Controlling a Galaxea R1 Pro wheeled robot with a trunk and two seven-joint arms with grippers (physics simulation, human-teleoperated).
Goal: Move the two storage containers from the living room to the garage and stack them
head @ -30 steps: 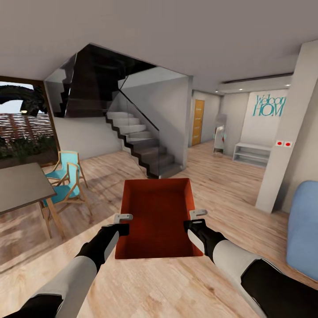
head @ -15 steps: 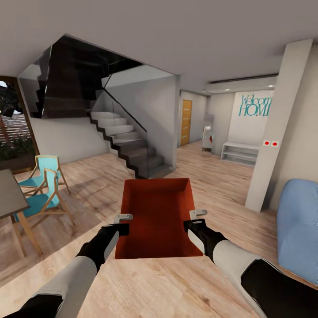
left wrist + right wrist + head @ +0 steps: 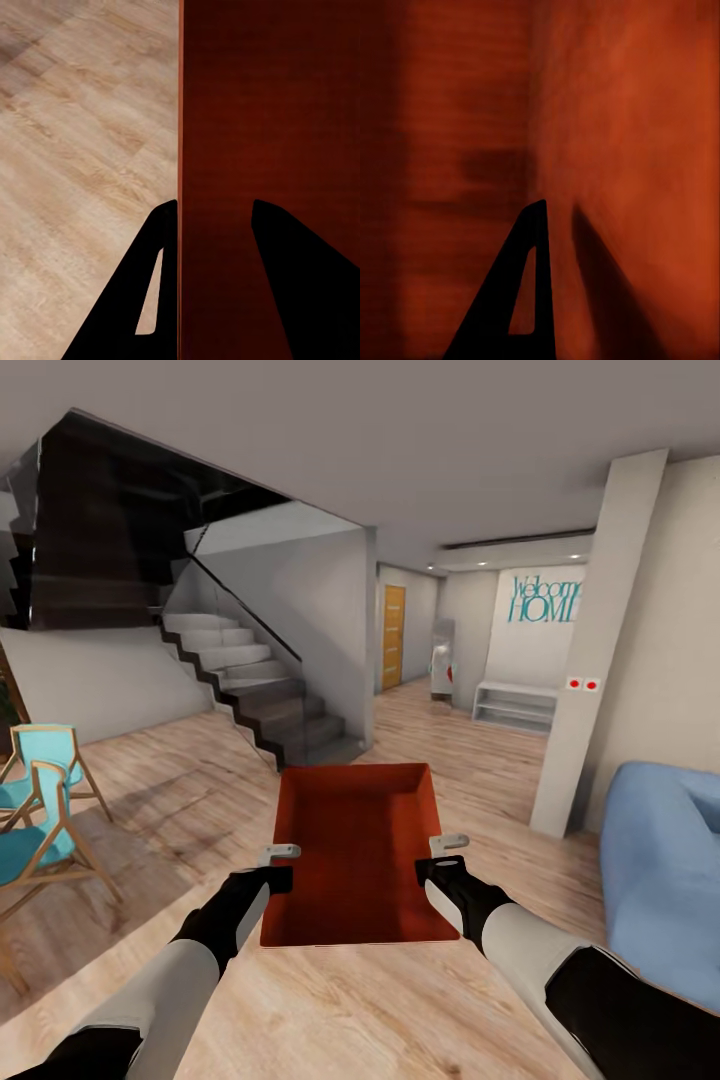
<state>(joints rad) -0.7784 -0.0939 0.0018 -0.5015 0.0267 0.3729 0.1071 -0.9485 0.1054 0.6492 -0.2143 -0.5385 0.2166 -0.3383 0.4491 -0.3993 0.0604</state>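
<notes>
between the two grippers, storage container point(image 3: 355, 850) carried level over light wood floor point(image 3: 330, 1010), long axis pointing forward. left gripper point(image 3: 272, 872) astride its left wall, right gripper point(image 3: 438, 865) on right wall, both equally near. orange door point(image 3: 393, 637) ahead, slightly right.

A home's open living area: wood-plank floor point(image 3: 200, 780), staircase point(image 3: 260, 700), blue sofa point(image 3: 665, 860), "Welcome HOME" wall lettering point(image 3: 545, 600).

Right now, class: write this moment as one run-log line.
place: living room, wood floor | load: red bin | left gripper: partly open astride left wall | right gripper: on right wall | next: carry to garage
</notes>
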